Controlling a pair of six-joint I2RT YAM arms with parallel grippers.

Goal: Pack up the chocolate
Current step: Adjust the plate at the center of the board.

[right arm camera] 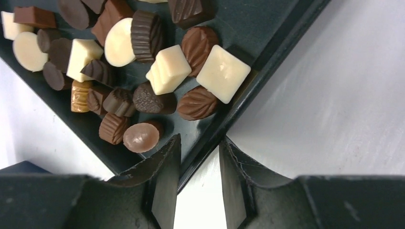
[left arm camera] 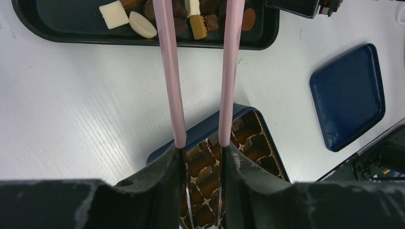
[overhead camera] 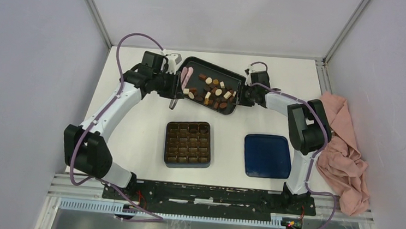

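The chocolate (overhead camera: 213,91) lies as several dark, mid-brown and cream-white pieces in a black tray (overhead camera: 216,62) at the back of the table. My left gripper (overhead camera: 169,83) is shut on pink tweezers (overhead camera: 184,79), which reach over the tray's left end. In the left wrist view the tweezers' arms (left arm camera: 165,71) stand apart and their tips run out of frame beyond the chocolate (left arm camera: 136,24). My right gripper (right arm camera: 199,143) straddles the tray's right rim (right arm camera: 267,67), one finger inside and one outside, closing on it next to the chocolate (right arm camera: 167,69).
A dark box with square compartments (overhead camera: 188,143) sits mid-table, seen under the left gripper (left arm camera: 248,133). A blue lid (overhead camera: 266,155) lies to its right. A pink cloth (overhead camera: 345,153) is heaped at the table's right edge.
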